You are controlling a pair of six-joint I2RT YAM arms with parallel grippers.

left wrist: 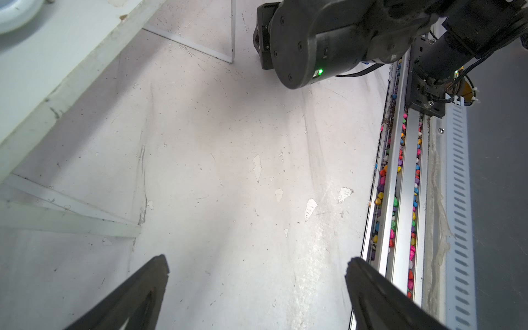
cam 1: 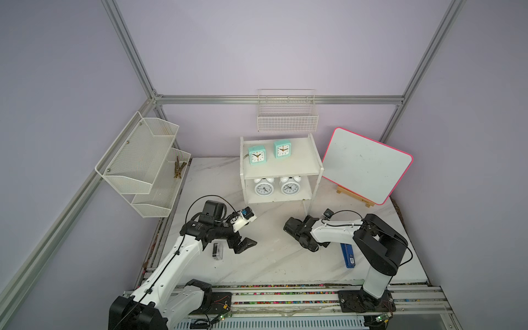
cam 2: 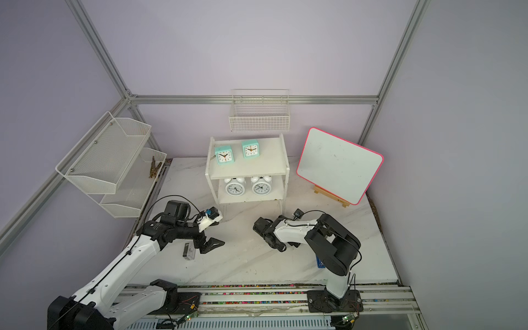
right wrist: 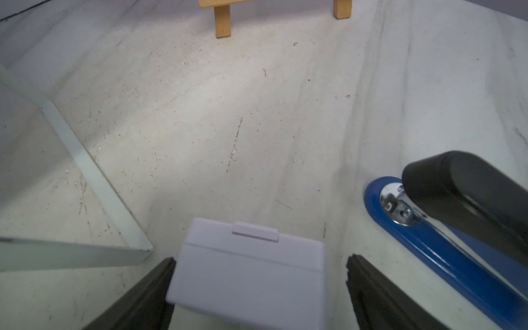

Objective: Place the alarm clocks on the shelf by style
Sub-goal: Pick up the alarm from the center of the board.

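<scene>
Alarm clocks, dial numerals illegibly small

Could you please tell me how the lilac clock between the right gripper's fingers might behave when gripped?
The lilac clock looks like a rigid plastic box, so probably stiff and light. Its flat sides should suit the fingers, though the smooth shell might slip. Being square, it should not roll.

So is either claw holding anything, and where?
Nothing yet. The right claw straddles the lilac clock, a gap beside it; the left claw is empty.
</scene>
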